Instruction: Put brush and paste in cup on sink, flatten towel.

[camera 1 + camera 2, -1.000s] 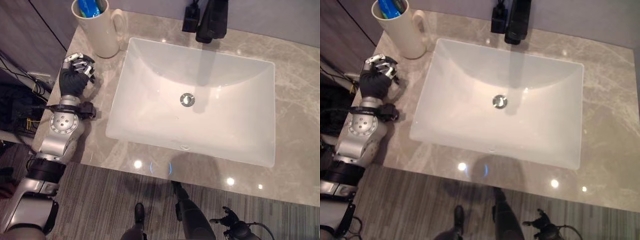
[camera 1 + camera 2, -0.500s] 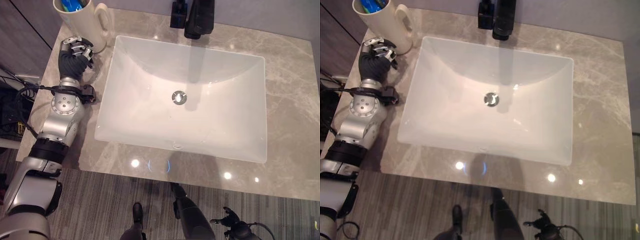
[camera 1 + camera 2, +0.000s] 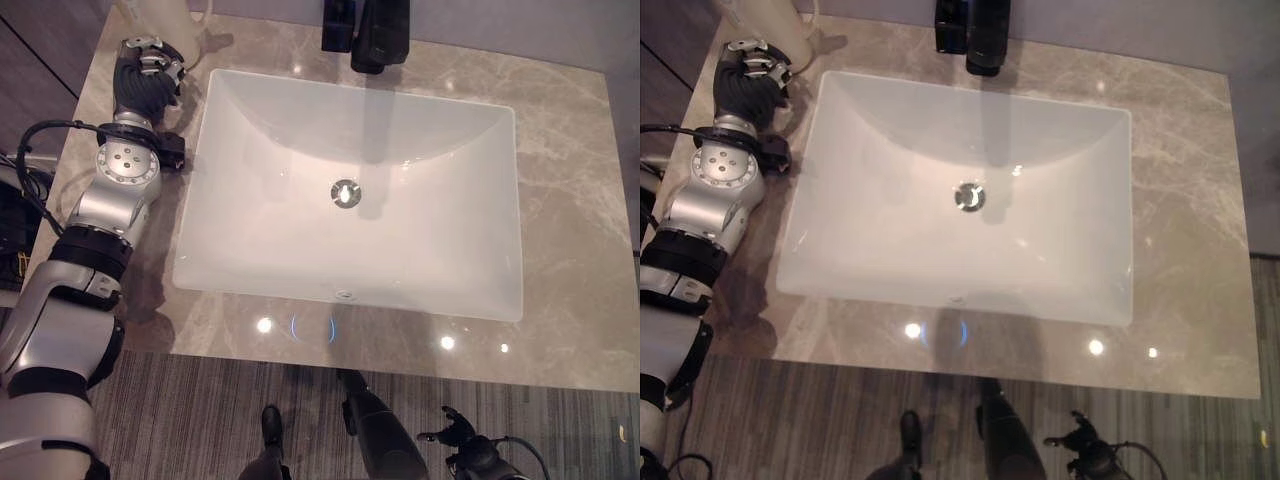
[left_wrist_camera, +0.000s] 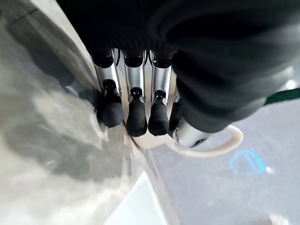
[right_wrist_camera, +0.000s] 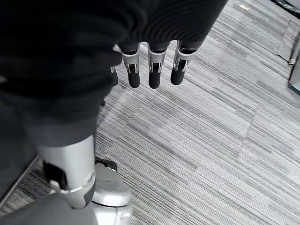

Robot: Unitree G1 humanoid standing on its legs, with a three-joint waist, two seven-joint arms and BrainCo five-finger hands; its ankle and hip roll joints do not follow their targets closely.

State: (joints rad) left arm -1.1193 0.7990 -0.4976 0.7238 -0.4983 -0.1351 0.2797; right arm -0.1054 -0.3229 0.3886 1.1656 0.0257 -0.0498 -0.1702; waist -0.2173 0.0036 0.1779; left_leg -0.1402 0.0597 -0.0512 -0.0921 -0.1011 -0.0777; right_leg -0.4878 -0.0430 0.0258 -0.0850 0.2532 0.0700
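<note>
One grey-veined marble countertop (image 3: 570,200) fills the head views, carrying a white rectangular ceramic sink basin (image 3: 420,250) at centre with a round chrome drain (image 3: 346,192). A black faucet (image 3: 380,35) stands at the basin's twelve o'clock edge.

At the basin's ten o'clock corner stands a cream ceramic cup with a loop handle (image 3: 170,18), cut off by the frame's upper edge, so its contents cannot be confirmed from here. No brush, paste or towel can be made out on the countertop or in the basin.

The left hand (image 3: 148,75) rests on the countertop just at the cup's six o'clock side. In the left wrist view its fingers (image 4: 137,117) are curled closed side by side, tips down at the foot of the cup (image 4: 206,149), holding nothing. Contact with the cup cannot be confirmed.

The right hand (image 5: 150,70) hangs over the grey striped carpet floor (image 5: 225,140), fingers straight and relaxed, empty.

Assessment: the cup is rigid, glazed and likely slippery, moderately heavy, and breakable on stone. Its best hold is a wrap around the body, or the handle, which faces the basin. The cup step appears finished or nearly so; the towel remains to be located. Risk: a nudge from the left hand could slide or tip the cup.
</note>
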